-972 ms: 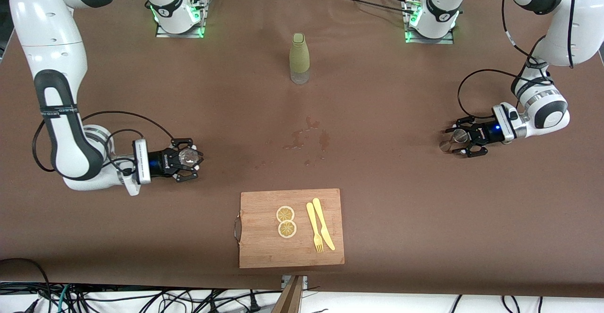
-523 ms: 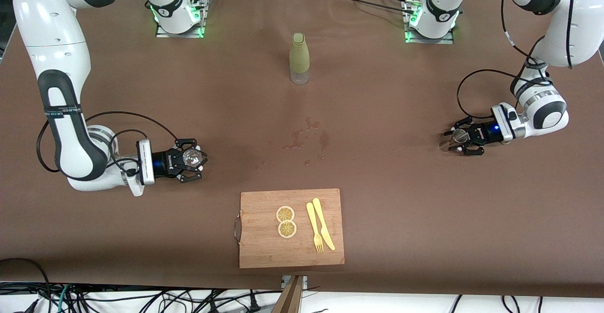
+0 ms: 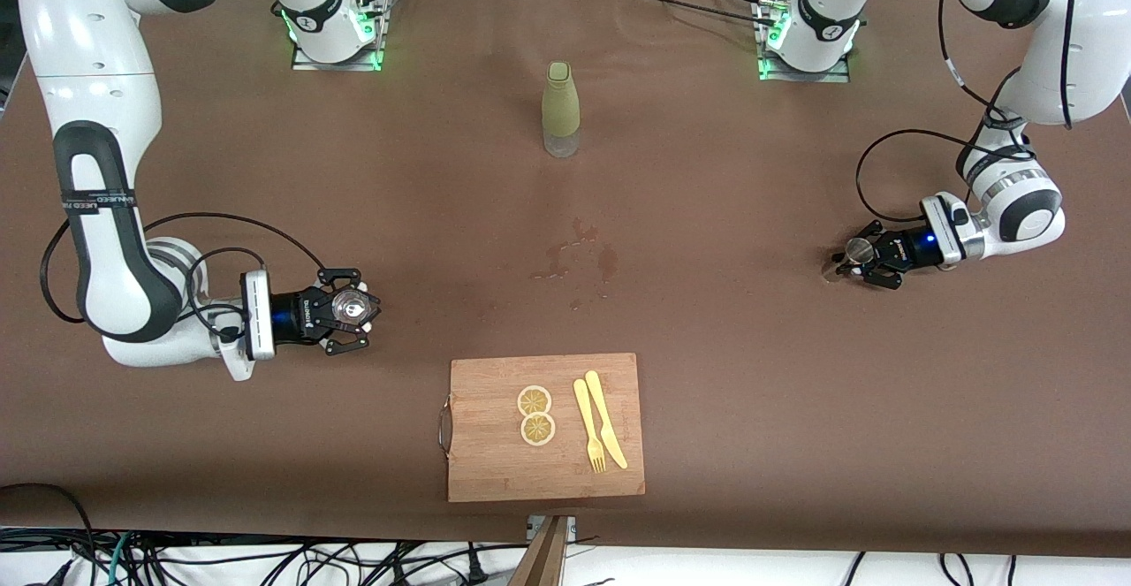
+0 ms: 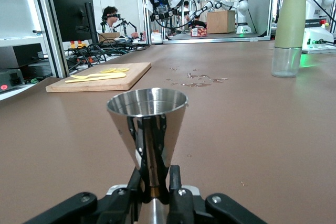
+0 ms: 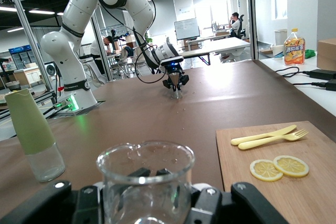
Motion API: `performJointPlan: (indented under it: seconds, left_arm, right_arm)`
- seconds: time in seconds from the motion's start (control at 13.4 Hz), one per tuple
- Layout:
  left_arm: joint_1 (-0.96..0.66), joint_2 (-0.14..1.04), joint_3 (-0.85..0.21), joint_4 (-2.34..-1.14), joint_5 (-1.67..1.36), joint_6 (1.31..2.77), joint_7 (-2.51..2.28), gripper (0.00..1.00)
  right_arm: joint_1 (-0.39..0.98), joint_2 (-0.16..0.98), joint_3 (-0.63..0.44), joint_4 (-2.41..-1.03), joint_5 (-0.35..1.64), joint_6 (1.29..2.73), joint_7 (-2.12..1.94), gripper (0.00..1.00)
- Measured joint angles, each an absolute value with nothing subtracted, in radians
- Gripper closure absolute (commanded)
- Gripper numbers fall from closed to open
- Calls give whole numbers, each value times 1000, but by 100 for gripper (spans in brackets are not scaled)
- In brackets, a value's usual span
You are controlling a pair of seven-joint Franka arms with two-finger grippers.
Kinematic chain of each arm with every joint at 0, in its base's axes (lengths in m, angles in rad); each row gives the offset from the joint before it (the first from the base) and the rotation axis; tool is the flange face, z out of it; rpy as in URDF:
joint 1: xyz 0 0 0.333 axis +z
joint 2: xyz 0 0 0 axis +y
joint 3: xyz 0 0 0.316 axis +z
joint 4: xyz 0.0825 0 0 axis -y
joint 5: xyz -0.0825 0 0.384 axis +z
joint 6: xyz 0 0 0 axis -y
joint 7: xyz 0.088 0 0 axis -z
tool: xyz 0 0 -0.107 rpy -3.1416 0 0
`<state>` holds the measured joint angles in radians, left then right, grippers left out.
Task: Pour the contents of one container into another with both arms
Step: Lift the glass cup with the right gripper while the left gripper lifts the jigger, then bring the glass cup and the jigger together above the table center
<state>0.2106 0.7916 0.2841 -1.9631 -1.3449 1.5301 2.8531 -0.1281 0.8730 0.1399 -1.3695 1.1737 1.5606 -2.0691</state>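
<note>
The left gripper works low and the right one higher over the brown table [image 3: 707,321] in the front view. At the left arm's end, the left gripper [image 3: 861,263] is clamped around a small shiny metal cone-shaped cup [image 3: 857,252] that stands on the table. At the right arm's end, the right gripper [image 3: 352,310] is closed around a small clear glass beaker [image 3: 352,307]. Between the two grippers lie a patch of spilled drops [image 3: 574,259], a pale green bottle with a clear base [image 3: 560,110] nearer the bases, and a wooden cutting board [image 3: 495,462] carrying two lemon slices [image 3: 535,414] and a yellow plastic fork and knife [image 3: 599,429].

From the left wrist, the metal cup [image 4: 147,129] rises straight ahead, the fingers [image 4: 173,179] pinching its narrow waist.

From the right wrist, the beaker [image 5: 145,182] sits gripped directly ahead, with the left gripper [image 5: 176,83] well apart from it.
</note>
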Motion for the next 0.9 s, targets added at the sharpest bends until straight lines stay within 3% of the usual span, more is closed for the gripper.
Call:
performJointPlan:
  seconds: [0.9]
  left_arm:
    - [108,775,273,-1928,-1363,1512,2766,100]
  right_arm:
    - [-116,870,145,-1336,1174,1566,-1972,88]
